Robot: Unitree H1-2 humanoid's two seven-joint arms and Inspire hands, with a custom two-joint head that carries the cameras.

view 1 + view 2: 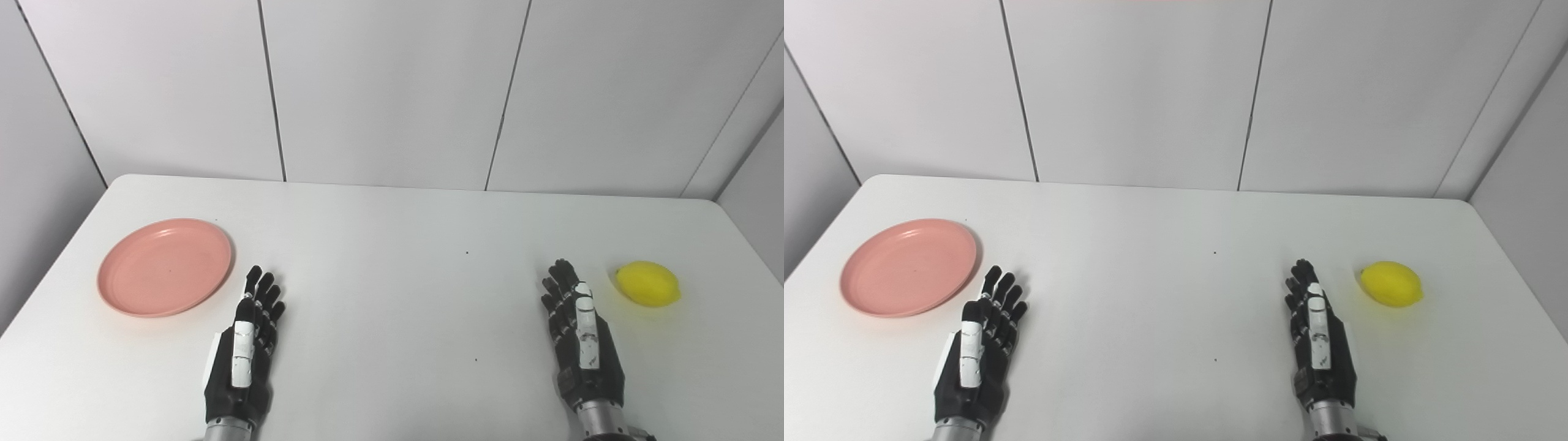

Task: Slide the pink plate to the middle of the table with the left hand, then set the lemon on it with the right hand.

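Nothing moved yet, judging by the layout. Plate (165, 267) lying flat at the table's (392, 220) left side, well clear of the middle — still waiting on its slide. Lemon (648, 283) resting on its side far right, on bare tabletop, nothing near it but the right hand.

Left hand (245, 349) lying low over the near table, fingers (260, 294) stretched out straight and a little apart, grasping nothing; fingertips sitting just beside the plate's near-right rim, not touching. Probably staged there so a short reach up and left can hook the rim and drag rightward.

Right hand (582, 334) mirroring it — flat, extended, empty — parked just left of the lemon with a small gap between. Likely waiting its turn, close enough to close round the fruit once the plate is centred.

Middle of the table showing only a few dark specks, leaving a free lane for the slide. Risk worth noting: smooth plate on smooth top, possibly skidding away under a light touch.
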